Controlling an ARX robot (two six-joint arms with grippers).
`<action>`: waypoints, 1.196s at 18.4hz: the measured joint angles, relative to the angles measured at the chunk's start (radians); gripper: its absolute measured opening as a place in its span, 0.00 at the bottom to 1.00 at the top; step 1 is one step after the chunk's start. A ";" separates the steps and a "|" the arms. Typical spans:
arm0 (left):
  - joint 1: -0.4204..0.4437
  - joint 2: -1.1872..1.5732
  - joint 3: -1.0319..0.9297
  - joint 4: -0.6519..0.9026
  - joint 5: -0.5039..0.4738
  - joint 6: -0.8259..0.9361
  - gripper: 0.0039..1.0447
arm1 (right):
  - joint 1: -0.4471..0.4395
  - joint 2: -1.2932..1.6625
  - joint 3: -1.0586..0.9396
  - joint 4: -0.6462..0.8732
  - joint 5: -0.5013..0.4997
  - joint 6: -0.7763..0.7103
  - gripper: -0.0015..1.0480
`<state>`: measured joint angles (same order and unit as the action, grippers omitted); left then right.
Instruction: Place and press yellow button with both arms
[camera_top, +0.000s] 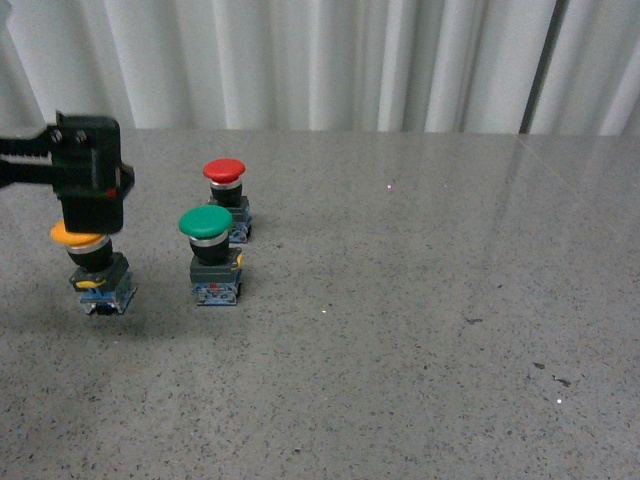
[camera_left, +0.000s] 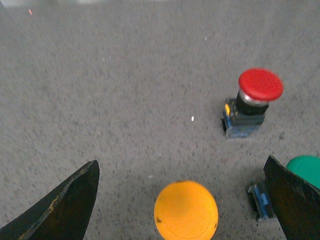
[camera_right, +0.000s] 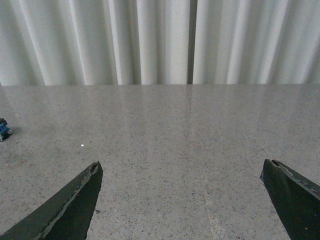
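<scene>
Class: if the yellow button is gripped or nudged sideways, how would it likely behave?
Probably top-heavy: the yellow button carries a wide cap on a narrower body, so a sideways nudge may tip it. It looks rigid and likely light. The smooth domed cap could slip in the open left tool; the squarer base seems safer.
</scene>
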<state>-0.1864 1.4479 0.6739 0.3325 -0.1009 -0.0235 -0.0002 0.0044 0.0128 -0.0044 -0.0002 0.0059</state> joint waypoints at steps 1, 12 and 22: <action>0.003 0.019 0.000 -0.003 0.006 -0.007 0.94 | 0.000 0.000 0.000 0.000 0.000 0.000 0.94; 0.026 0.113 -0.001 0.037 0.049 -0.063 0.94 | 0.000 0.000 0.000 0.000 0.000 0.000 0.94; -0.027 -0.193 0.069 -0.107 -0.003 0.005 0.32 | 0.000 0.000 0.000 0.000 0.000 0.000 0.94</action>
<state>-0.2134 1.2552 0.7429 0.2256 -0.1040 -0.0185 -0.0002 0.0044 0.0128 -0.0044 -0.0006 0.0059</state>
